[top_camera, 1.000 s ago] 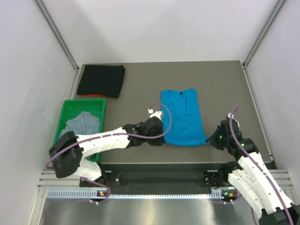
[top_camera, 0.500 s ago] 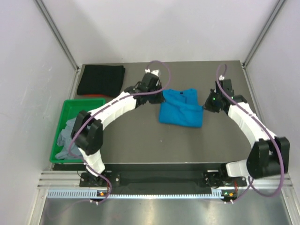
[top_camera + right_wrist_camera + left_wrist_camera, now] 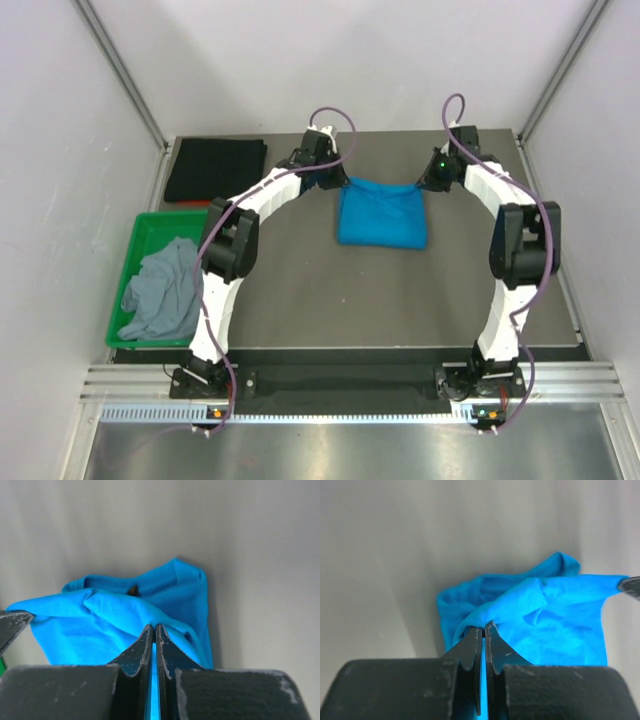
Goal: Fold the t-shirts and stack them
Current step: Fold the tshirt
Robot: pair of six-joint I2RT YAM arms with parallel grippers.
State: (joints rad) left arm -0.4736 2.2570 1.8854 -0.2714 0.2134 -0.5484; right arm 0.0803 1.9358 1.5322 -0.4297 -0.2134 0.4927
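A blue t-shirt (image 3: 382, 214) lies folded in half at the far middle of the table. My left gripper (image 3: 340, 182) is shut on its far left corner; the left wrist view shows the blue cloth (image 3: 545, 615) pinched between the closed fingers. My right gripper (image 3: 426, 184) is shut on the far right corner, with the blue cloth (image 3: 120, 620) pinched in the right wrist view. A folded black t-shirt (image 3: 216, 171) lies at the far left. A crumpled grey t-shirt (image 3: 165, 290) sits in the green bin (image 3: 142, 232).
The green bin stands at the left edge of the grey table (image 3: 330, 300). Something red (image 3: 190, 205) peeks from under the black shirt. White walls close in on three sides.
Both grippers have carried the shirt's near edge away from the bases to the far edge, folding the blue shirt in half. Both arms are now stretched far out.
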